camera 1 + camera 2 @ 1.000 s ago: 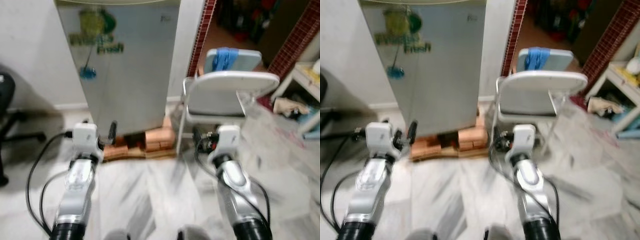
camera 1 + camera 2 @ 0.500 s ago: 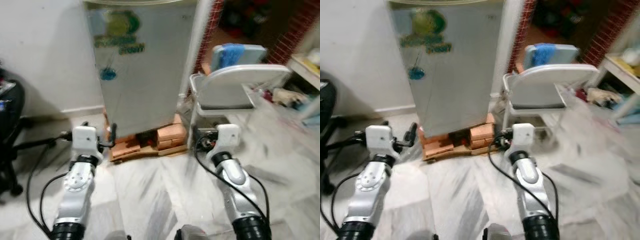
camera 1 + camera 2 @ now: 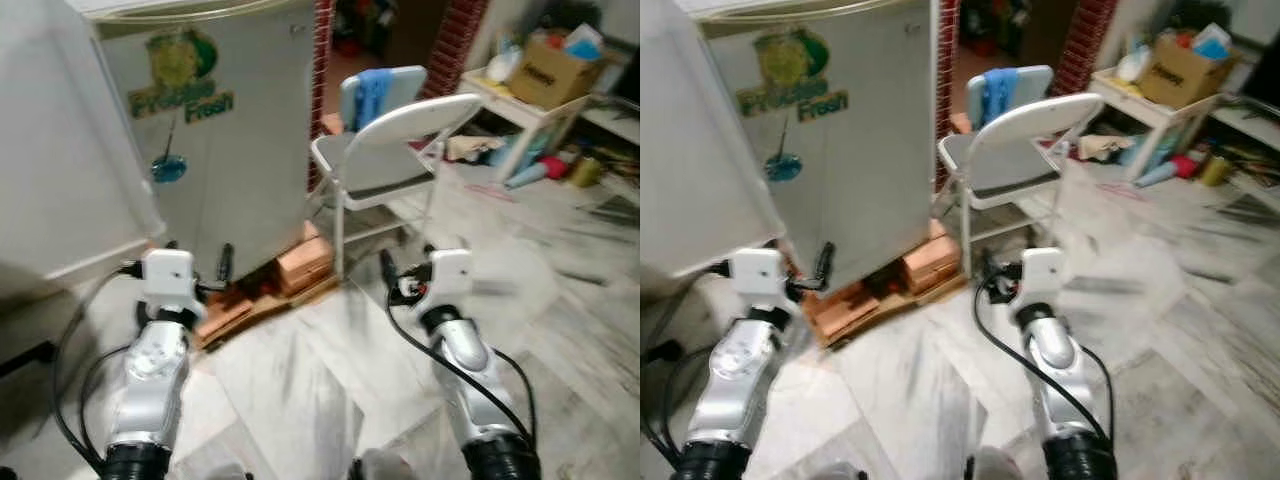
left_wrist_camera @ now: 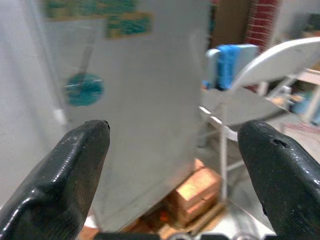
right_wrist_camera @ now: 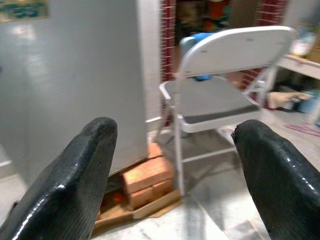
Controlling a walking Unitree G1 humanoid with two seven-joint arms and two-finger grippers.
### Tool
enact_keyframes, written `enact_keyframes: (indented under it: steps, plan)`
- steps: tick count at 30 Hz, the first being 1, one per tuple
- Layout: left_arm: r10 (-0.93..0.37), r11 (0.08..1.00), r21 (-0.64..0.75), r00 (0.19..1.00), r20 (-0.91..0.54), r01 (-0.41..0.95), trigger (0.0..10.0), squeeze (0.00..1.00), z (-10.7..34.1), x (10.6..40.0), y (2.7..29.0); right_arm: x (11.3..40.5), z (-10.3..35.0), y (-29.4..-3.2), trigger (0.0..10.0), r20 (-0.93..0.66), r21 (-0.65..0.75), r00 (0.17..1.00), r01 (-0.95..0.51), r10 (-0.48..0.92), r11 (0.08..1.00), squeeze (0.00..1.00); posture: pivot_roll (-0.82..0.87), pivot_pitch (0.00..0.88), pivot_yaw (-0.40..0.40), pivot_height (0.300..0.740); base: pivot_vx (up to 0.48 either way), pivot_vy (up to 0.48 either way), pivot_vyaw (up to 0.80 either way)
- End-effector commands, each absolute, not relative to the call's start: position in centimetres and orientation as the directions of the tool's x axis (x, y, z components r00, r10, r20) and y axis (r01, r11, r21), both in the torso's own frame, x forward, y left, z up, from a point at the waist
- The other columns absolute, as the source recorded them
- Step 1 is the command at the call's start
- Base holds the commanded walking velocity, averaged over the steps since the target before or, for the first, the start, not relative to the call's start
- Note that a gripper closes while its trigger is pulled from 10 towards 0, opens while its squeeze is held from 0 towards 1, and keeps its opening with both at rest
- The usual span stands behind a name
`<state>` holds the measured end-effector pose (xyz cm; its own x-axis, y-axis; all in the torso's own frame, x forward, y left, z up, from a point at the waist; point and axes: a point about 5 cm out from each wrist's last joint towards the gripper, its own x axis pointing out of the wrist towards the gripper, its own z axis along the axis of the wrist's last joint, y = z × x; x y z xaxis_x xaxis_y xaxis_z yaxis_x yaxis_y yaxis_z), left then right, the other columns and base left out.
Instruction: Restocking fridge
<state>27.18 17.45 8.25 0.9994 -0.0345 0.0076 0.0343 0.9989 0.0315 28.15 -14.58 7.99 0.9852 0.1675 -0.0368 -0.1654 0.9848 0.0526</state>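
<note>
Fridge point(image 3: 215, 140) shut, left hand point(image 4: 175, 165), right hand point(image 5: 175, 165) spread, empty

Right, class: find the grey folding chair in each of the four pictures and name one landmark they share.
Left eye view: folding chair right of centre, beside the fridge.
Right eye view: chair at centre.
Left wrist view: chair at right, between the black fingers.
Right wrist view: chair at centre.
Shared landmark: the bricks under the fridge.

Light: bright, even indoor light.
Glare: soft sheen on the fridge door point(image 3: 225, 150).
Blur: motion smear across the marble floor point(image 3: 560, 290).
Focus: wrist views soft, but fingertips point(image 4: 75, 160) fairly sharp.
</note>
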Motion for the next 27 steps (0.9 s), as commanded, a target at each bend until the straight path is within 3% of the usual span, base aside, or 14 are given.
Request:
enact_keyframes:
  steps: [1,19,27]
  plan:
    - [-0.063,0.998,0.019,0.998,0.007,0.063,10.0,0.00,8.3,27.3,16.5,28.1,7.9,-15.4,10.0,-0.044,0.047,0.989,-0.137,0.139,0.989,0.00,-0.05,0.000,-0.013,0.740,0.000,0.442,0.00]
    - [-0.021,0.997,0.067,0.997,-0.077,0.026,10.0,0.00,6.0,24.9,18.4,27.3,7.8,-17.7,10.0,-0.011,-0.042,0.999,-0.045,0.044,0.998,0.00,-0.04,0.000,-0.009,0.740,0.000,0.454,0.00]
    - [-0.052,0.996,0.073,0.997,-0.060,0.056,10.0,0.00,6.3,25.2,18.2,27.7,8.0,-17.1,10.0,-0.002,-0.041,0.998,-0.057,0.057,0.998,0.00,-0.04,0.000,-0.012,0.740,0.000,0.445,-0.80]
